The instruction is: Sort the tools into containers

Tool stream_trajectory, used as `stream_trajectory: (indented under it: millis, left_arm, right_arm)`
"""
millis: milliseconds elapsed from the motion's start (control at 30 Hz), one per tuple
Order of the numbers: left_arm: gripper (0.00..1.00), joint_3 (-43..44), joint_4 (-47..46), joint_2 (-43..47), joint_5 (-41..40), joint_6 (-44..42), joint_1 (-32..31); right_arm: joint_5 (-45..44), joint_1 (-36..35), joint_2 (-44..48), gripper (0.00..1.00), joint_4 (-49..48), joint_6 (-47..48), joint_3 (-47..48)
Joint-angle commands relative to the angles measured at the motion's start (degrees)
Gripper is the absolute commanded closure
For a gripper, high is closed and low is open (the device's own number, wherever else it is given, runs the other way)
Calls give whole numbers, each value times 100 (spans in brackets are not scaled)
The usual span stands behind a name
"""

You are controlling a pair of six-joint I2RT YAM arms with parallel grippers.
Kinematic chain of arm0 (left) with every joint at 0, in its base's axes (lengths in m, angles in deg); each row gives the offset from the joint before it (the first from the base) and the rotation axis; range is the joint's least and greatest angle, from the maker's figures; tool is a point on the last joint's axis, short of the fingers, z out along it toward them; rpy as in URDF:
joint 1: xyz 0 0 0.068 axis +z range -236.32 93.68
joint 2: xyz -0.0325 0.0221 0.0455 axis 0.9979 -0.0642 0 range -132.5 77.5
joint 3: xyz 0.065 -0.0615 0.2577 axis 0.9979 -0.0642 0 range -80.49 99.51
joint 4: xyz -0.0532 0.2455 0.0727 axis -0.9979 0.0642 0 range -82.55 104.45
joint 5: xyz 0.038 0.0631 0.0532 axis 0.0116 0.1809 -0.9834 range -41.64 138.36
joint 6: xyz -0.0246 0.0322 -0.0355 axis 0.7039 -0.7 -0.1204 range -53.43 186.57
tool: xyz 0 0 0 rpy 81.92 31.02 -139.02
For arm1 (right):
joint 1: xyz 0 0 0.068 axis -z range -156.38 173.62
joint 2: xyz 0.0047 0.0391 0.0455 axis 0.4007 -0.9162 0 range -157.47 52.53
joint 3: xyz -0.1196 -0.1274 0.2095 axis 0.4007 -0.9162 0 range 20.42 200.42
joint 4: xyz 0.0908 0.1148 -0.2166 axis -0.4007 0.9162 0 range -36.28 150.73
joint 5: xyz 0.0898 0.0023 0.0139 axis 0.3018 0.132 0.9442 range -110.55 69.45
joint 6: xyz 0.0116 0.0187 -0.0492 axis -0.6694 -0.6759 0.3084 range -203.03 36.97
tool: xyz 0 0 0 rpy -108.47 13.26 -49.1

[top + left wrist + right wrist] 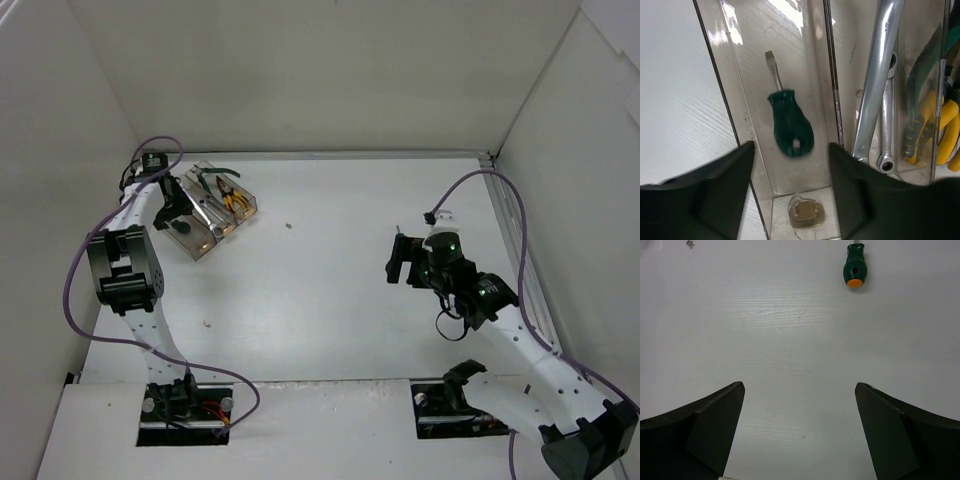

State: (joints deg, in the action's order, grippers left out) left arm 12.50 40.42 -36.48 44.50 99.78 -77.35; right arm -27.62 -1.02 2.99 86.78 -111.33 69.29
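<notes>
Three joined clear containers (214, 203) stand at the far left. My left gripper (175, 218) hangs open and empty over their near end. In the left wrist view the left gripper (791, 150) is above the left bin (807, 70), where a green-handled screwdriver (790, 131) lies, blurred. Two silver wrenches (875, 85) lie in the middle bin. Yellow-handled pliers (936, 131) and dark green-handled pliers (916, 75) are in the right bin. My right gripper (397, 262) is open and empty over the table. The right gripper (800, 385) faces a green screwdriver with an orange end (855, 273) lying well ahead of it.
A small brownish round pad (805, 212) shows under the near end of the left bin. Small specks (205, 323) lie on the white table (288, 225) and nearer the left arm. White walls enclose the table at the back and both sides.
</notes>
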Motion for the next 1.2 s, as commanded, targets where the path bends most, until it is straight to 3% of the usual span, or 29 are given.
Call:
stream_trajectory:
  millis: [0,67,167,233,500,700,833,1000,1167]
  left_arm:
    - [39,97,-230,629,-53,-86,-27]
    - [29,26,-230,788,-71,-95,-27]
    - [6,35,-107,1131,-98,-96,-80]
    - [0,44,-19,1421,-63,-69,-158]
    - [0,-833,-9,3037,868,1,-949]
    - [0,-2406,-351,4206,2036,-25,-1863]
    - [0,-4119,-809,5618,2661,115,-2347]
    - [0,-5228,-802,6852,2671,238,-2593]
    - [0,-5213,-406,7196,2574,195,-2594]
  right_arm:
    - [-391,30,-301,8,-212,105,413]
    - [-496,39,-433,8,-221,114,518]
    - [-515,126,-741,7,-221,166,677]
    - [-497,283,-1039,7,-221,271,756]
    - [-401,890,-2252,14,-676,781,1073]
    - [-163,1321,-3298,25,-1099,913,1318]
    - [-93,1471,-4010,30,-1258,1089,1617]
    - [118,1638,-4748,37,-1460,1309,1995]
    - [311,1700,-5442,42,-1478,1449,2294]
